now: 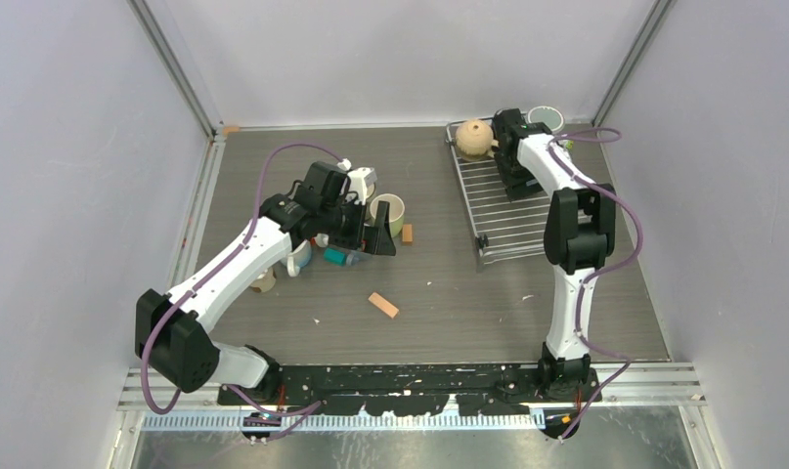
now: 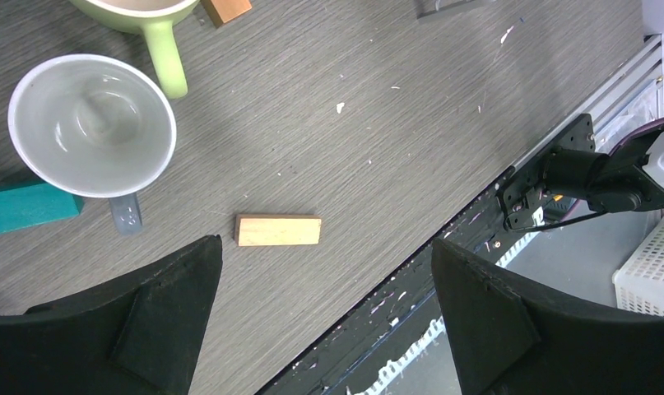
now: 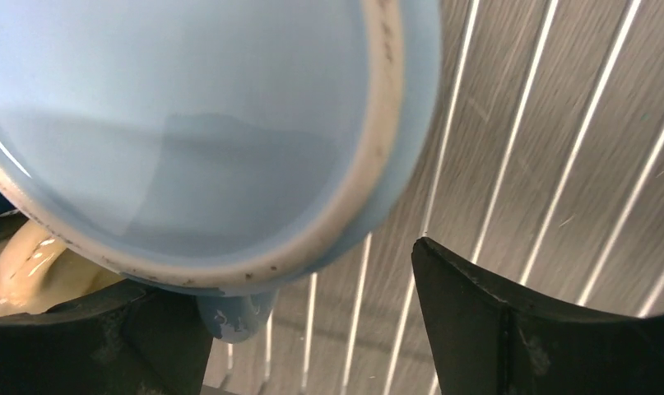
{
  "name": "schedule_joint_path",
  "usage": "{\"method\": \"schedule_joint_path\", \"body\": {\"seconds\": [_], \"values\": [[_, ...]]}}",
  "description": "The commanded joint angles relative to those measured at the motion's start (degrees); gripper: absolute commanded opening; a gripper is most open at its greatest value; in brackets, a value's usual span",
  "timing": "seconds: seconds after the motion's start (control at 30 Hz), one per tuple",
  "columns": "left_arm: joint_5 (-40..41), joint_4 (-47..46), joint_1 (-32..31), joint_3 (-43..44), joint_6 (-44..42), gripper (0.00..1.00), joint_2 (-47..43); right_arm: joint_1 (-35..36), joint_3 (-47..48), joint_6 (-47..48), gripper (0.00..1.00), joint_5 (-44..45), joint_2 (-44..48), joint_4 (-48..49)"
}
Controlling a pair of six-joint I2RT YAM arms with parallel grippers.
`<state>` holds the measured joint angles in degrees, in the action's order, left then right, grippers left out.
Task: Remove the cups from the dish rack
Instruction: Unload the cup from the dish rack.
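Observation:
The dish rack (image 1: 498, 210), a silver wire grid, lies at the right of the table. A tan cup (image 1: 475, 137) sits on its far left corner. My right gripper (image 1: 510, 147) hangs over the rack's far end. In the right wrist view a light blue cup (image 3: 188, 123) fills the upper left, over the rack's wires (image 3: 485, 164). Its handle (image 3: 234, 317) hangs between the jaws, close to the left finger. My right gripper (image 3: 304, 284) is open, the right finger clear of the cup. My left gripper (image 2: 326, 247) is open with nothing in it, above the table.
Under the left arm stand a white cup (image 2: 90, 123) and a lime green cup (image 2: 160, 37). A teal block (image 2: 28, 206) and a wooden block (image 2: 277, 230) lie beside them. The light blue cup (image 1: 547, 118) stands at the rack's far end by the back wall.

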<state>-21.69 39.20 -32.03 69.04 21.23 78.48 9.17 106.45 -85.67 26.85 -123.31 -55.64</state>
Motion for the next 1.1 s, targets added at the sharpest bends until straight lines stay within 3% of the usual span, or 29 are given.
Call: {"method": "schedule_joint_path", "body": {"seconds": [0.0,0.37,0.57,1.07], "values": [[-0.7,-2.2,-0.2,-0.1,0.5,1.0,-1.3,-3.6,-1.7,11.5,0.85,-0.7,4.2,0.5],[-0.4,-2.2,-0.2,0.0,0.5,1.0,-1.1,-7.5,-4.6,30.1,0.76,-8.8,4.6,9.6],[-0.3,-2.1,-0.2,0.0,0.5,1.0,-1.0,-7.7,-3.4,39.5,0.73,-6.6,3.7,11.0],[-0.3,-2.1,-0.2,0.0,0.5,1.0,-0.7,-7.5,-11.0,44.1,0.58,-0.6,6.3,21.4]]}}
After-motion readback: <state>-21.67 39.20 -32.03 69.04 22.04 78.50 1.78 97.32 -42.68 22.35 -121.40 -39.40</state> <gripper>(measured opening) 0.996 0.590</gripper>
